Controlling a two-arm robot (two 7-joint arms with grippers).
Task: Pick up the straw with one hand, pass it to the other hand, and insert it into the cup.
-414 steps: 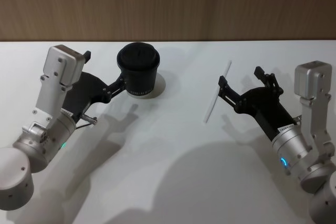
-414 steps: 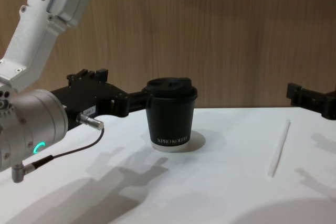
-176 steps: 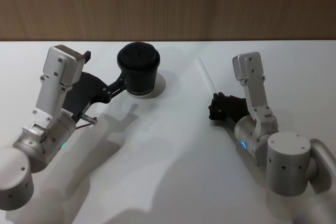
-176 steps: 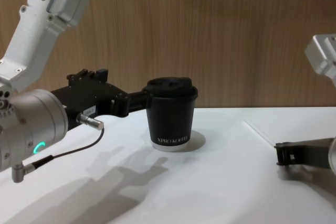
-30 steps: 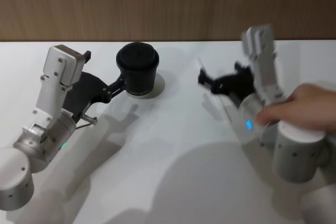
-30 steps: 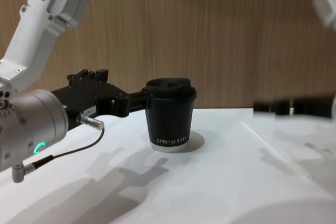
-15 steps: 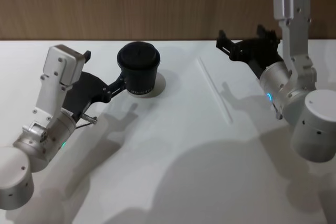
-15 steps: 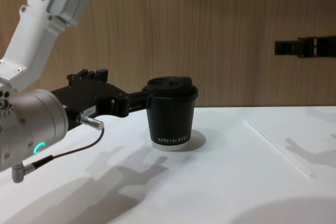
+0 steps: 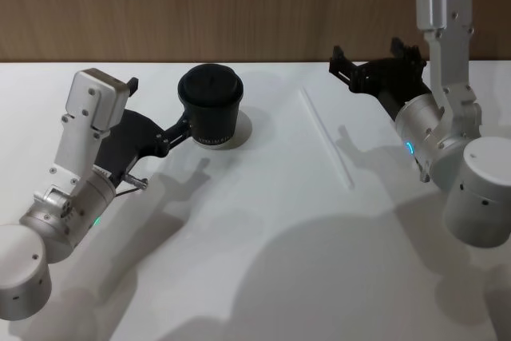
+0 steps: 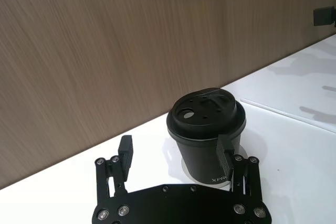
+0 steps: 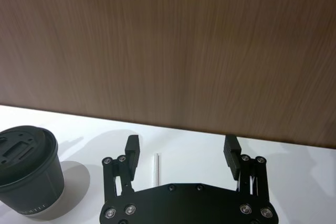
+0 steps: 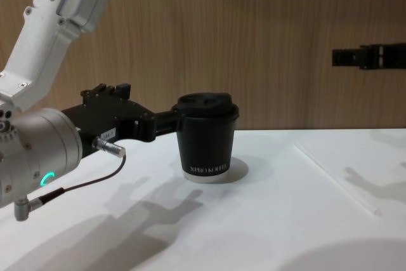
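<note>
The straw (image 9: 326,137) lies flat on the table (image 9: 263,261), below the right gripper (image 9: 374,64), which hangs high with fingers spread wide and holds nothing. The left gripper (image 10: 178,153) is spread around the cup (image 9: 210,106), likely to keep it steady.

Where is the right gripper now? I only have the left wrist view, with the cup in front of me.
Observer: The right gripper is raised above the table near the back wall, open and empty.
Operator: Then where is the straw?
Observer: The straw lies flat on the table, apart from the cup, on the side away from the open left gripper.
Operator: How is it lined up?
Observer: From the head view it slants, far end nearer the cup, near end out toward the right arm.
</note>
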